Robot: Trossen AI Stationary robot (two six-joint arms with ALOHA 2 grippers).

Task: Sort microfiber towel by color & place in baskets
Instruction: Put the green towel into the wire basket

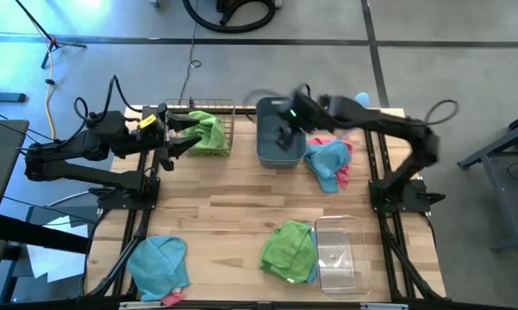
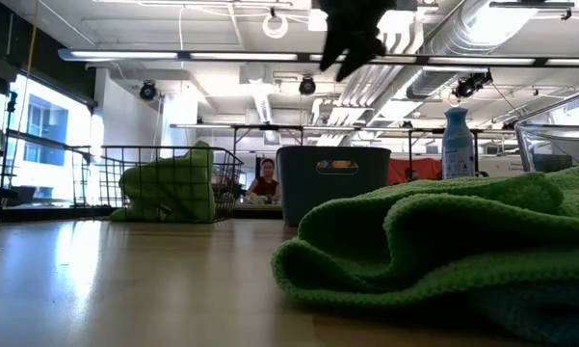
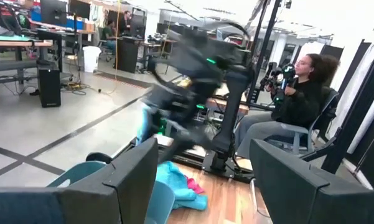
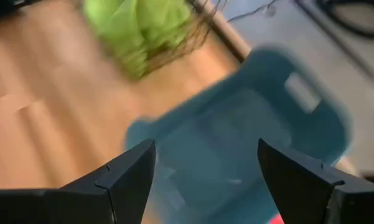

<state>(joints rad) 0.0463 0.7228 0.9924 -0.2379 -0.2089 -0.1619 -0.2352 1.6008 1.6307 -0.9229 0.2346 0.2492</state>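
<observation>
While the right gripper (image 1: 284, 129) hovers spread above the grey-blue tub (image 1: 280, 153), the left gripper (image 1: 179, 133), also spread, waits beside the wire basket (image 1: 227, 120).

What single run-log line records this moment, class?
left hand: open, by wire basket holding green towel | right hand: open, empty, above grey-blue tub | clear bin: empty

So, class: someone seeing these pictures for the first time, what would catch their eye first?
Probably the lime green towel bulging from the wire basket at the table's far edge, just beside the open left gripper. Next, the open right gripper hanging over the grey-blue tub, with a blue and pink towel pile lying right of the tub.
</observation>
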